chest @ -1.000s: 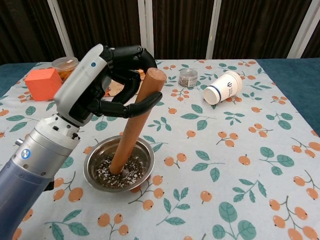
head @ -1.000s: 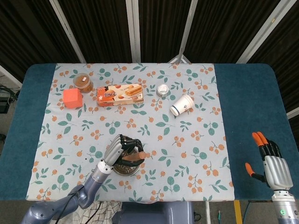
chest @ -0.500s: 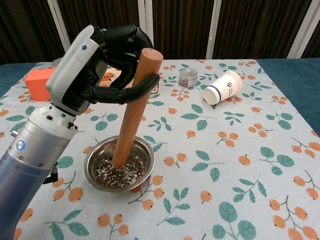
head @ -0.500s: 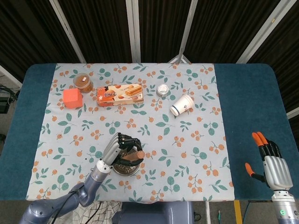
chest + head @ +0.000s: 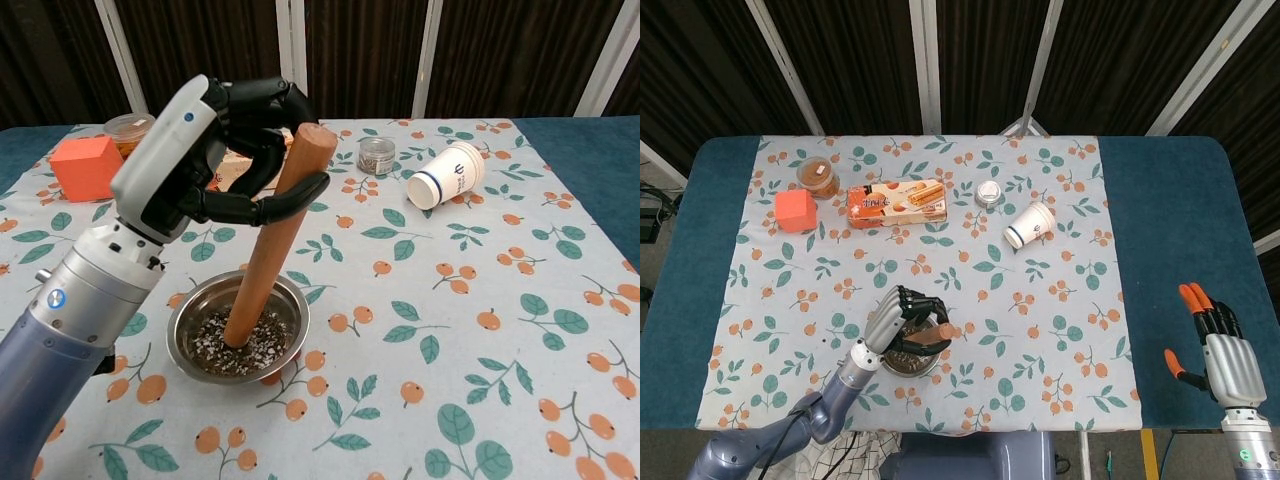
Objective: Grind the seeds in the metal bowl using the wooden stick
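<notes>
The left hand (image 5: pixel 215 150) is wrapped around the upper part of the wooden stick (image 5: pixel 268 250), dark fingers (image 5: pixel 262 98) curled over the far side and the thumb crossing in front just below the rounded top. The stick leans, its top tilted toward the robot's right, and its lower end sits down in the seeds (image 5: pixel 255 350) inside the metal bowl (image 5: pixel 188 320). The bowl stands on the floral tablecloth (image 5: pixel 480 290) near the front edge of the table, and the crushed seeds, pale bits mixed with dark ones, cover its bottom.

From the head view the same hand (image 5: pixel 892 318) hides most of the bowl (image 5: pixel 923 366), with only the stick's tip (image 5: pixel 940 331) poking out past the fingers.

The right hand (image 5: pixel 1221 345) hangs off to the side, beyond the cloth, over the blue table (image 5: pixel 1170 200) edge; its orange-tipped fingers are spread straight and it holds nothing.

Along the far side of the cloth sit an orange cube (image 5: pixel 85 165), a lidded jar with orange contents (image 5: pixel 130 133), a biscuit box (image 5: pixel 896 200), a small clear jar (image 5: pixel 376 155), and a paper cup (image 5: pixel 445 175) lying on its side, all well apart from the bowl.
</notes>
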Tool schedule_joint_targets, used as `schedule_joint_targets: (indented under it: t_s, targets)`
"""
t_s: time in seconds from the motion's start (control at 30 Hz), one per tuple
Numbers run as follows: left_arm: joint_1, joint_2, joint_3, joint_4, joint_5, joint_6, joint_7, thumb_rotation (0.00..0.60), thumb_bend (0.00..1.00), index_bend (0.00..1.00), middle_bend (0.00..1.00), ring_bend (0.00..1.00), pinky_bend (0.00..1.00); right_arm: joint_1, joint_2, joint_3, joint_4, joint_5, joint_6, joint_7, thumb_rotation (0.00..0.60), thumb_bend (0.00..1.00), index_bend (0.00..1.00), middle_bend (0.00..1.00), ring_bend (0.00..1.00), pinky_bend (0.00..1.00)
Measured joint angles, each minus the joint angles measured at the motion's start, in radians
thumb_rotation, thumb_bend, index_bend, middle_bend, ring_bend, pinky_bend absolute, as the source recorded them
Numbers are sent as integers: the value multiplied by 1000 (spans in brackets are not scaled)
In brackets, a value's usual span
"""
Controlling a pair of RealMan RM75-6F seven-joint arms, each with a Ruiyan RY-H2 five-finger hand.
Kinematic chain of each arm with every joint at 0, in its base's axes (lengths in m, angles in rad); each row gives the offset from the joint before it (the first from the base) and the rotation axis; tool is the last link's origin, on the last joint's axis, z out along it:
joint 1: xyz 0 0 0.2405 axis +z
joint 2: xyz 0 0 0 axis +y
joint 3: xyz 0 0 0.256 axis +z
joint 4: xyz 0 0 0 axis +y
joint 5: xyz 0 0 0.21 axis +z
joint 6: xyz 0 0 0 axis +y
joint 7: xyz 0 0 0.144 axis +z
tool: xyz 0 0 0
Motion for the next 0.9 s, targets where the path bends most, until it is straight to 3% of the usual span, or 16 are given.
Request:
schedule_joint_targets:
  t_s: [0.5,0.9]
  targets:
    - [49,-30,40,75,-7,18,-44,600,607,633,722,834,920,-1,-1,2,0,-4,7,7,600,367,0,0,0,0]
    - [12,3,12,-30,6,70,11,600,607,631,717,833,920,-6,-6,3,12,-24,30,31,600,367,0,0,0,0]
